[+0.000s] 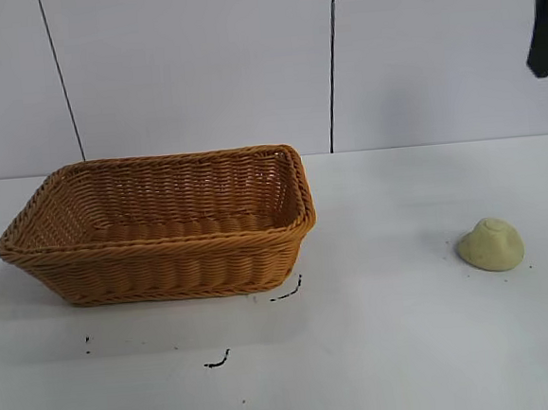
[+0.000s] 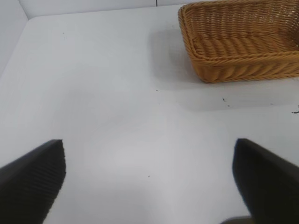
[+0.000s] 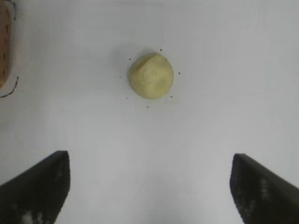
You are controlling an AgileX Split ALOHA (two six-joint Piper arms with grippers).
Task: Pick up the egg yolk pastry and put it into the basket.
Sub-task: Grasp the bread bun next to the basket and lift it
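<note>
The table (image 1: 429,364) is white and takes most of the exterior view; some small dark marks lie on it in the lower left part of the frame, near the basket. The basket (image 1: 162,228) stands at the left and centre-left of that frame, its opening upward, and nothing is seen inside it. The egg yolk pastry (image 1: 492,244) lies alone on the table at the right of the frame, a little below the middle, well apart from the basket. The step in hand, as I judge it, is the approach for the grasp, and the right arm is the natural one for it, because its dark part shows only at the upper right corner of the exterior view, above the pastry. To do this step well, the right gripper (image 3: 149,186) should come down with the pastry centred between the two fingers, go low enough to take it at the wide base and not at the dome, and close gently, since the lump looks soft and may deform or slip. In the right wrist view the fingers are spread wide, they hold nothing and touch nothing, and the pastry sits ahead of them. The left gripper (image 2: 149,182) is also spread wide and empty over bare table, with the basket further off.
</note>
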